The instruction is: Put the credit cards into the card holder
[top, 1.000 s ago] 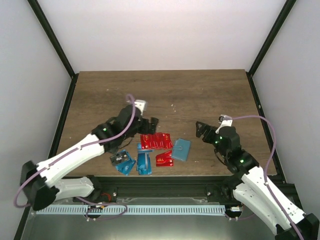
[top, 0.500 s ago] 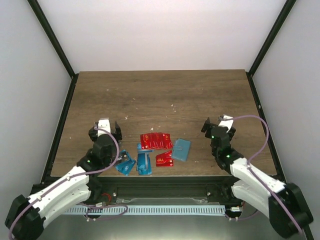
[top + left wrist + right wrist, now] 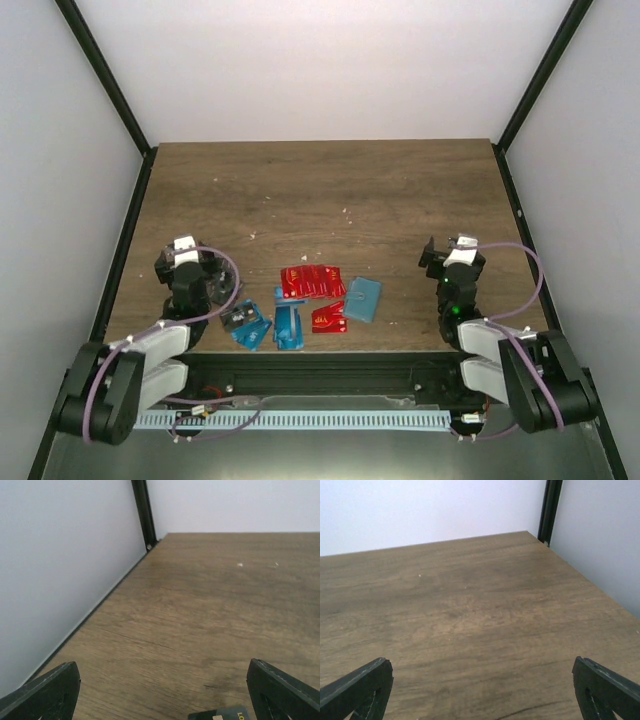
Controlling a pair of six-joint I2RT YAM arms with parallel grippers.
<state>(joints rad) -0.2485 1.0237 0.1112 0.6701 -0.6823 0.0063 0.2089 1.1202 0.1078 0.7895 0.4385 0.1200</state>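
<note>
Wood-grain tabletop (image 3: 320, 190), boxed in by white walls (image 3: 300, 70) and black frame posts (image 3: 100, 75), with both arms folded low at the near edge. Neither claw holds anything. The left gripper (image 3: 184, 258) and right gripper (image 3: 450, 258) sit well apart on either side of the work, jaws spread wide, and each wrist view shows mostly bare wood between the black fingers (image 3: 50, 690).

Nearest the arms, the credit cards (image 3: 289, 325) lie loose in a cluster. Bright blue ones are by the edge, one of them under a dark patterned card (image 3: 238, 317), with a couple of red cards (image 3: 328, 318) beside them and a fan of red ones (image 3: 312, 282) just beyond. The card holder (image 3: 363, 298), a dull teal pouch, lies flat just right of the reds.

By their look, the cards are light, stiff, glossy and likely slippery. Lying flat, they offer little to pinch, so an overlapping, slightly raised edge seems the best place to take hold. The pouch looks soft and light enough to skid, so one claw would probably have to steady it near its mouth.

Print on the cards is too small to read from above. At the bottom of the left wrist view, a dark corner (image 3: 220, 714) carries pale letters that seem to begin "LO", cut off by the frame. Beyond lies plain wood.
</note>
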